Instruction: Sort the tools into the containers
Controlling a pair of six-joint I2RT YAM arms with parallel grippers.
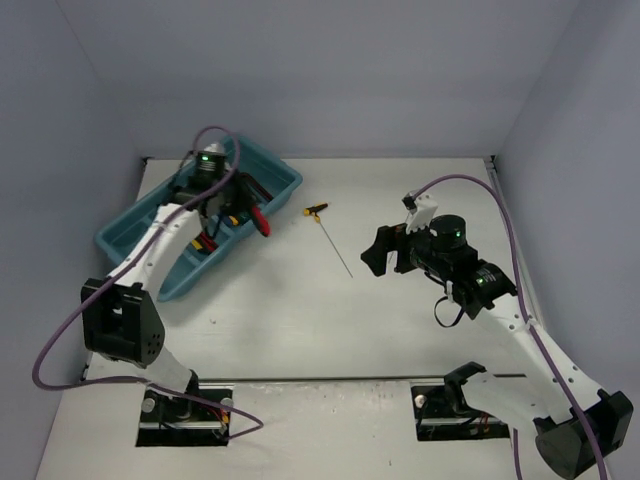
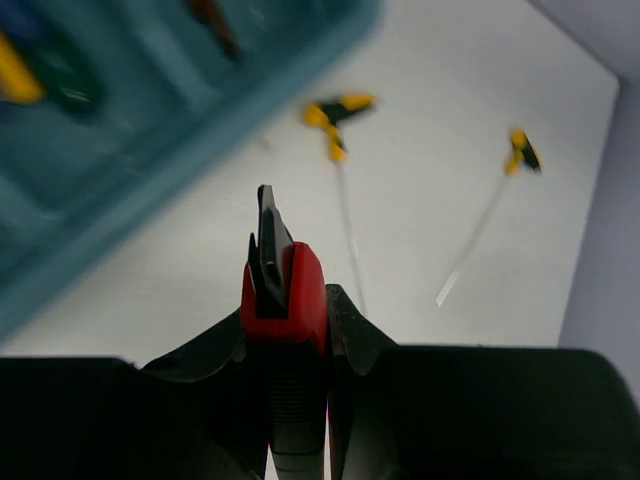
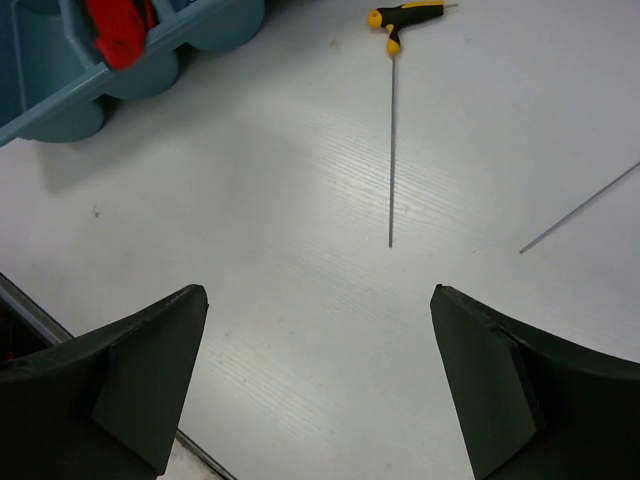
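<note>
Sorting looks mostly done. Two T-drivers are left on the table (image 1: pixel 300 330): one (image 3: pixel 405 14) near the tray (image 1: pixel 288 175), another (image 2: pixel 521 150) beside it toward the right arm. No other loose tools in view. Left gripper (image 2: pixel 287 330) is clamped on a red knife (image 2: pixel 290 280), held at the tray's table-side rim, not yet in a compartment. Right gripper (image 3: pixel 320 300) is spread wide and empty above the table, short of the first driver. The compartments hold yellow, red and dark tools; the arm and blur hide how they're sorted.
</note>
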